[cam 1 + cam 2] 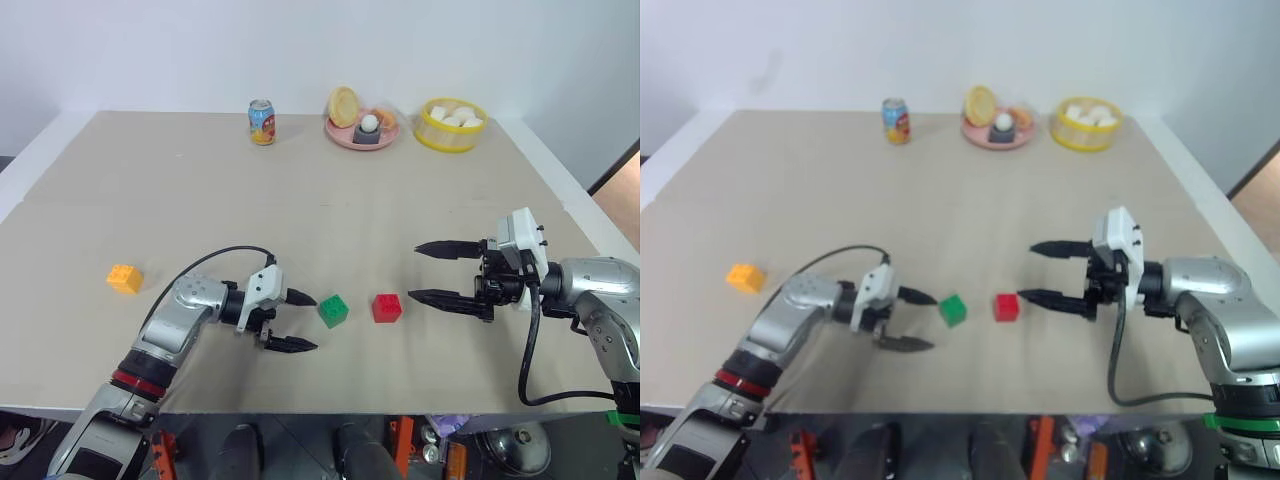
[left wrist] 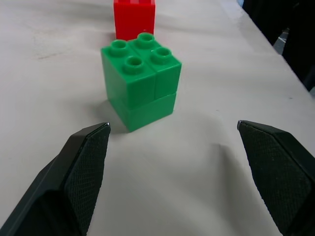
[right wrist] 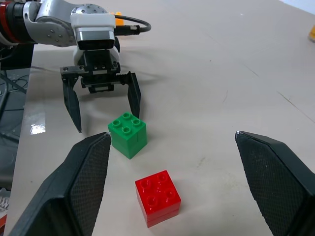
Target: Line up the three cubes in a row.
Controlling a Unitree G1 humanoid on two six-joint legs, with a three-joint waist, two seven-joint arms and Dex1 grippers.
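I have the green cube (image 1: 333, 310) and the red cube (image 1: 386, 307) sitting side by side near the front middle of the tabletop (image 1: 300, 200), a small gap between them, while the orange-yellow cube (image 1: 125, 278) lies well apart toward my left edge. My left gripper (image 1: 296, 322) is spread wide and empty just beside the green cube, fingers flanking open air short of it; my right gripper (image 1: 432, 273) is also wide and empty, close to the red cube on its far side. The main risk I see is that the green cube sits twisted relative to the red one, so any sweep of the left fingers past it could spin it further or shove it into the red cube and break the pair's spacing. Fetching the orange-yellow cube means a long reach to the left, and swinging the arm away low could clip the green cube on the way. I would also watch the right gripper's lower finger: it lies near the red cube, and a small drift could nudge it out of line.
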